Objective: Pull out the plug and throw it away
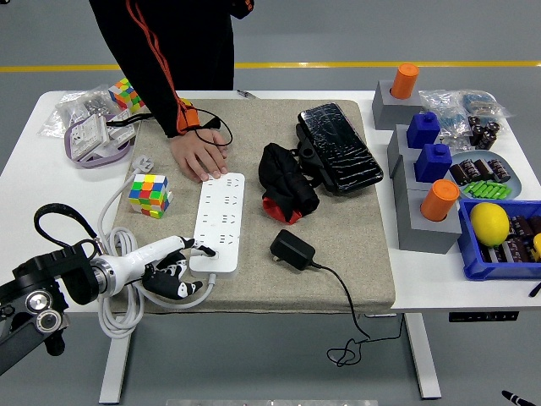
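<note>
A white power strip (218,222) lies on the beige mat (338,228), with no plug in its sockets. A black plug adapter (292,250) lies loose on the mat to the strip's right, its black cord (347,304) trailing over the front edge. My left hand (173,262) is at the strip's near left corner, fingers relaxed and holding nothing, index fingertip on the strip's top. A person's hand (199,157) presses on the strip's far end. The right hand is out of view.
A Rubik's cube (149,194) stands left of the strip, and the strip's thick white cable (118,313) coils by my left hand. A black bundle (286,182) and black case (338,145) lie mid-mat. Grey blocks, a plate and a blue bin (503,241) stand at the right.
</note>
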